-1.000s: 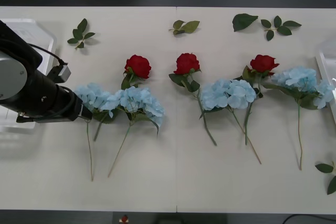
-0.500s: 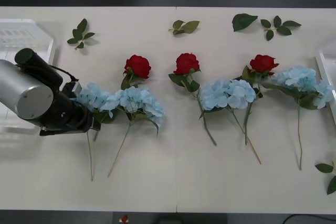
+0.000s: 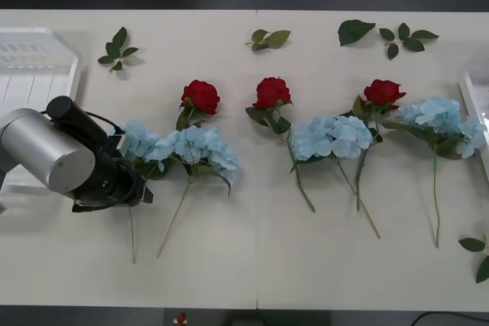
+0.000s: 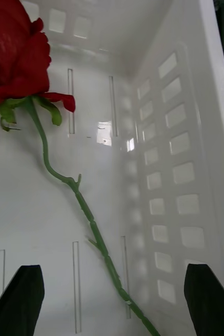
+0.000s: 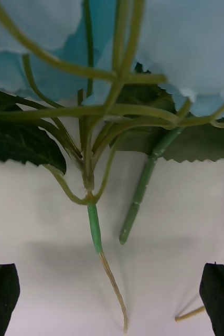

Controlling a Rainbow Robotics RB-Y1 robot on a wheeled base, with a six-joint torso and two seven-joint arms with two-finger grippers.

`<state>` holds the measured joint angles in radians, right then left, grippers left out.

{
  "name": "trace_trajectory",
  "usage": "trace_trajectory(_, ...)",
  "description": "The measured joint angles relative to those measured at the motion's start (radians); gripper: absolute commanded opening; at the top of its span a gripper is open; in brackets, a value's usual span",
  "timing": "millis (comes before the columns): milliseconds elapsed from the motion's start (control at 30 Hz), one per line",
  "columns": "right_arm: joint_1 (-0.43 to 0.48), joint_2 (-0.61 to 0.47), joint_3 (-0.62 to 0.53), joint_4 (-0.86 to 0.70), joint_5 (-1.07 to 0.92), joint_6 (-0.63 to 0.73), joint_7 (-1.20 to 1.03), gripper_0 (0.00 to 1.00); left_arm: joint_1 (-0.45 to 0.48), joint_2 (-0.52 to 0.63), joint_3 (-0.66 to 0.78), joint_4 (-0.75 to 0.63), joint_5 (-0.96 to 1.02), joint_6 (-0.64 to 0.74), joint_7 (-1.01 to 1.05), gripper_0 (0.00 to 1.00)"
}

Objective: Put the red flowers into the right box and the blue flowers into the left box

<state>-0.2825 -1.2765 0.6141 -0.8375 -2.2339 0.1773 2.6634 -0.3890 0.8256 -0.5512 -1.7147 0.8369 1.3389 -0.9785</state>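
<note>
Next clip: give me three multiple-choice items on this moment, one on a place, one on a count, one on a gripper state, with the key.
1. Where is the left gripper?
A. at the leftmost blue flower's stem
B. over the left box
C. by the leaf sprigs

2. How many red flowers lie on the table?
A. one
B. three
C. five

3. The right gripper fingers are:
A. shut on a stem
B. open
C. shut on nothing

Key: A, stem lies between its fingers; B, roses at; B, fingers apart above a rose in the right box.

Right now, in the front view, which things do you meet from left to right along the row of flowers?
left box → left gripper → first red rose → second red rose → third red rose → right box
</note>
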Motion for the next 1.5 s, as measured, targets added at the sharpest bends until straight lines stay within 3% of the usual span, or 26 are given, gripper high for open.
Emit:
trace_trajectory(133, -0.047, 0.000, 0.000, 0.013, 0.000, 0.122, 0.000, 0.92, -0.019, 0.000, -0.043, 0.038, -0.002, -0.038, 0.000, 0.96)
trace_trajectory(200, -0.077, -0.001, 0.000, 0.019, -0.012, 0.192, 0.000, 0.91, -0.023, 0.000, -0.052, 0.040, -0.011, -0.041, 0.000, 0.83)
trace_trajectory(300, -0.117, -0.001, 0.000, 0.021, -0.086, 0.283, -0.009, 0.92, -0.023, 0.000, -0.052, 0.039, -0.027, -0.041, 0.000, 0.71)
trace_trajectory(333, -0.127, -0.001, 0.000, 0.020, -0.102, 0.300, -0.024, 0.92, -0.023, 0.000, -0.052, 0.040, -0.031, -0.041, 0.000, 0.60)
trace_trajectory(400, -0.144, -0.005, 0.000, 0.011, -0.106, 0.344, -0.105, 0.92, -0.023, 0.000, -0.052, 0.040, -0.038, -0.041, 0.000, 0.45)
trace_trajectory(500, -0.164, -0.024, 0.000, -0.046, -0.079, 0.396, -0.311, 0.92, -0.023, 0.000, -0.052, 0.040, -0.040, -0.041, 0.000, 0.33)
trace_trajectory(667, -0.186, -0.074, 0.000, -0.223, 0.045, 0.437, -0.574, 0.92, -0.023, 0.000, -0.052, 0.039, -0.040, -0.041, 0.000, 0.25)
trace_trajectory(867, -0.196, -0.126, 0.000, -0.468, 0.235, 0.441, -0.962, 0.92, -0.023, 0.001, -0.052, 0.040, -0.042, -0.041, 0.000, 0.25)
trace_trajectory(933, -0.196, -0.140, 0.000, -0.536, 0.303, 0.476, -1.069, 0.92, -0.023, 0.001, -0.052, 0.039, -0.043, -0.041, 0.000, 0.09)
trace_trajectory(1067, -0.196, -0.153, 0.000, -0.676, 0.471, 0.564, -1.229, 0.92, -0.023, 0.001, -0.052, 0.040, -0.043, -0.041, 0.000, 0.00)
trace_trajectory(1233, -0.196, -0.153, 0.004, -0.836, 0.654, 0.638, -1.450, 0.93, -0.023, 0.001, -0.052, 0.040, -0.043, -0.041, 0.000, 0.00)
trace_trajectory(1500, -0.194, -0.147, 0.009, -0.969, 0.938, 0.829, -1.620, 0.96, -0.023, 0.020, -0.051, 0.019, -0.044, -0.050, -0.001, 0.00)
